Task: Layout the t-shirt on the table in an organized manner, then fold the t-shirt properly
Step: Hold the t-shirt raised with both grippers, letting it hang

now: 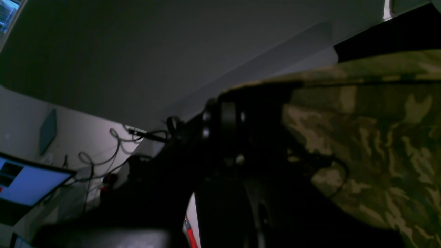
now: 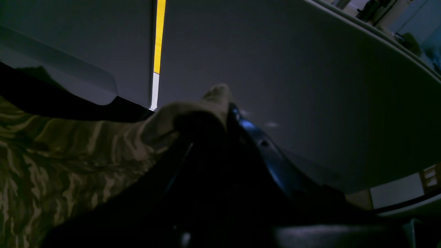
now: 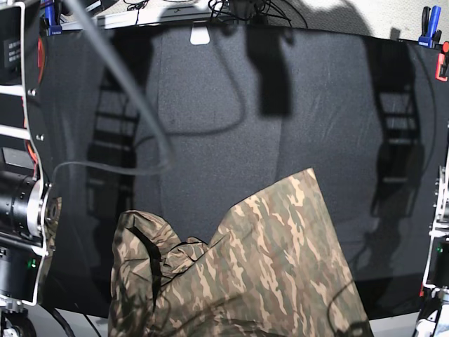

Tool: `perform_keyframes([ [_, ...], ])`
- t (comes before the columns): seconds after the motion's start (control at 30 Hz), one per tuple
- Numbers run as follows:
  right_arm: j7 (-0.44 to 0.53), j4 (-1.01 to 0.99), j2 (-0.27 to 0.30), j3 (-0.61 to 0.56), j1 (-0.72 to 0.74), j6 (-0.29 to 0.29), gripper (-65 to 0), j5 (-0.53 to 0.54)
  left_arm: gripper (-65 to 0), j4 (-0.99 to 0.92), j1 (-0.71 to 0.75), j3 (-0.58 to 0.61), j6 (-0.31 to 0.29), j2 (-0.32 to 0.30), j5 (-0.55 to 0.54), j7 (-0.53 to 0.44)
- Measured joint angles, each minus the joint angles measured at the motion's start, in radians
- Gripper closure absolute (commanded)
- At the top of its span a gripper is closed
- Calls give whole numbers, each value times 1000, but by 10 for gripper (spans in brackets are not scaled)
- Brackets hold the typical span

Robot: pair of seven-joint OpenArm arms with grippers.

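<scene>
The camouflage t-shirt [image 3: 273, 267] lies bunched at the front middle of the black table [image 3: 231, 119], with a crumpled fold on its left and a flat pointed panel reaching toward the middle. In the right wrist view my right gripper [image 2: 213, 106] is shut on a bunched corner of the t-shirt [image 2: 69, 151], which drapes off to the left. In the left wrist view my left gripper [image 1: 248, 93] is dark, with the hem of the t-shirt [image 1: 379, 144] lying across its tip and looking pinched. Both grippers are hidden in the base view.
Blue clamps [image 3: 49, 17] [image 3: 425, 17] and a red clamp [image 3: 442, 63] sit at the table's far corners. A white tag [image 3: 200, 35] lies at the far edge. A cable [image 3: 126, 77] hangs across the left. An arm base [image 3: 17, 210] stands at the left edge. A lit monitor [image 1: 27, 182] stands off the table.
</scene>
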Motion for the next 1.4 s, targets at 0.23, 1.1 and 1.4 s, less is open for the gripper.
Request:
perform_keyframes([
  [0.23, -3, 0, -3, 0, 0, 0, 0, 2, 0, 0, 0, 0, 0, 0, 0, 2],
  [1.1, -48, 0, -2, 188, 0, 31, 0, 107, 0, 0, 0, 0, 4, -40, -236, 108],
  [1.4, -72, 10, -9, 187, -42, 52, 0, 158, 0, 2, -1, 0, 3, -104, -361, 171],
])
